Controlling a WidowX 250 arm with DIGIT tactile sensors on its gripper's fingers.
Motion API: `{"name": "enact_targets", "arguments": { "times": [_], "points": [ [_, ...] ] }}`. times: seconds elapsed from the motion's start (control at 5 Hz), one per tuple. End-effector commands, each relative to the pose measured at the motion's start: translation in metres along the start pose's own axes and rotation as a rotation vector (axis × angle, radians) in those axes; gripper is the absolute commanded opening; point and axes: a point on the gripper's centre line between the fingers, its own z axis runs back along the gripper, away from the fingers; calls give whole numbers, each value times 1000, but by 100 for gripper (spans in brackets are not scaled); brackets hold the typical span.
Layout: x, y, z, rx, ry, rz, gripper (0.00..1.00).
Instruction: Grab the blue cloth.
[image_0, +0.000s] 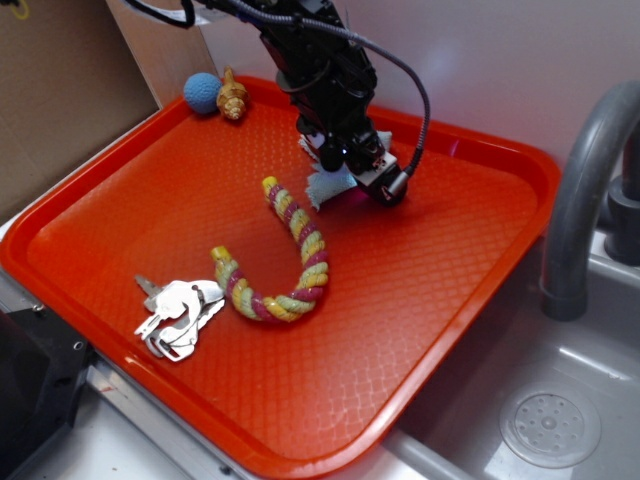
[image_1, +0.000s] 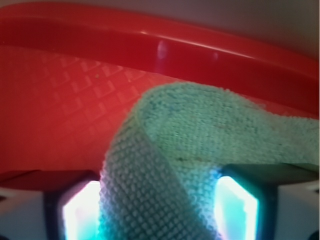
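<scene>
The wrist view shows what the exterior view hides: the blue cloth runs down between the two glowing fingers of the gripper, a folded band of coarse knit filling the gap, and the right side of the cloth meets the right finger. The left finger's pad sits at the edge of the band. From this the gripper reads as clenched on the cloth, with the rest of the fabric spreading forward onto the red tray, whose raised rim crosses the top of the picture.

The exterior view gives the layout the wrist camera cannot. Nearest on the tray lies a bunch of silver keys, and just beside it a curved rope toy in yellow, red and green. Beyond the rope's upper end the gripper stands low over the tray, with the blue cloth showing as a pale patch directly beneath it and poking out toward the rope. Its fingers are masked here by the black arm. Farther back, at the tray's far left corner, a small blue ball touches a tan toy. To the right, off the tray, are a grey faucet and a sink.
</scene>
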Motion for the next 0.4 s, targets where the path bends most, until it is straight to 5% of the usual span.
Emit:
{"name": "enact_targets", "arguments": {
  "times": [0.0, 0.2],
  "points": [
    [-1, 32, 31, -33, 22, 145, 0],
    [-7, 52, 60, 18, 42, 228, 0]
  ]
}}
